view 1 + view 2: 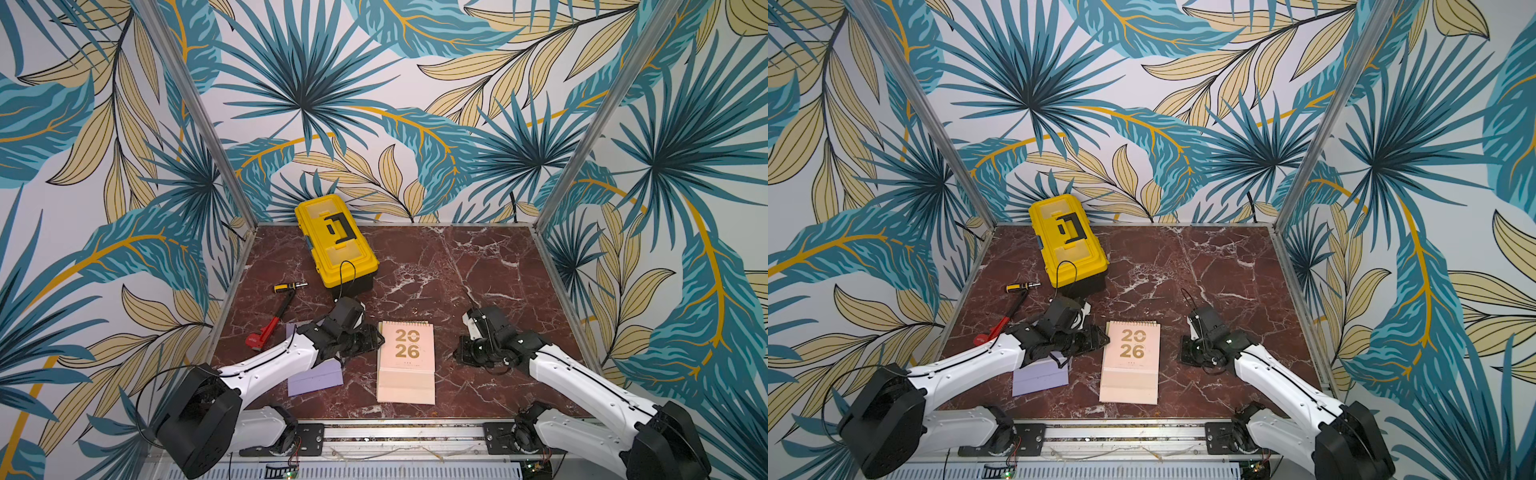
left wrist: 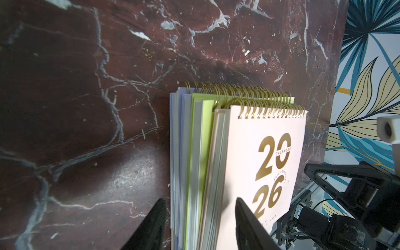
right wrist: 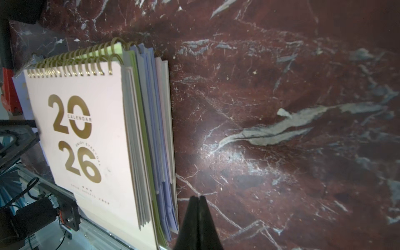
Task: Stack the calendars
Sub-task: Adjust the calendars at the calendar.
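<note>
One lilac calendar (image 1: 316, 380) lies off the stack (image 1: 406, 361), to the stack's lower left in a top view, half under my left arm (image 1: 270, 361). My left jaws stand half-wide astride the stack's edge; my right jaws are closed and empty beside it. A careless nudge could skew the stack. Only the wrist views show its lime calendar (image 2: 198, 140) under the peach cover.

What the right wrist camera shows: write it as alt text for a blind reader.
A stack of calendars lies on a red-brown marble table, a peach cover with gold "2026" on top and lime green and lilac ones beneath. The right gripper, shut, sits beside the stack.
</note>
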Robot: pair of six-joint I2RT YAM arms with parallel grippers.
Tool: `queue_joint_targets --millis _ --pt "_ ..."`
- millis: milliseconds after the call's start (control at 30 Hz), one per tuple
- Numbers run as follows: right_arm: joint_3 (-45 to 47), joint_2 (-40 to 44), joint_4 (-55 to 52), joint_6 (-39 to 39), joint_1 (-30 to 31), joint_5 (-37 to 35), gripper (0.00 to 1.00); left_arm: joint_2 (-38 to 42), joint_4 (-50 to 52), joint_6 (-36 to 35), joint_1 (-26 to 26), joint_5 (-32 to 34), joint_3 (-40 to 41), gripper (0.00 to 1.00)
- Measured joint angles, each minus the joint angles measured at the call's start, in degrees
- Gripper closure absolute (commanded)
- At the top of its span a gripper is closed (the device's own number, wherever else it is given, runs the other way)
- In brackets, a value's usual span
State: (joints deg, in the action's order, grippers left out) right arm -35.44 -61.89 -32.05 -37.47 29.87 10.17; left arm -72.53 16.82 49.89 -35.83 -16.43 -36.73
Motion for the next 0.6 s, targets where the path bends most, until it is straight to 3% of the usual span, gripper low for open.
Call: queue_joint_targets --millis 300,600 --pt "-4.33 -6.25 -1.09 -2.82 5.22 -6.47 1.0 3.61 0.59 1.6 0.09 3.85 2.29 0.59" --pt "-9.75 -13.11 -1.25 -4.13 9.11 -9.09 1.0 -1.07 0.9 1.33 0.42 4.35 2.23 0.84"
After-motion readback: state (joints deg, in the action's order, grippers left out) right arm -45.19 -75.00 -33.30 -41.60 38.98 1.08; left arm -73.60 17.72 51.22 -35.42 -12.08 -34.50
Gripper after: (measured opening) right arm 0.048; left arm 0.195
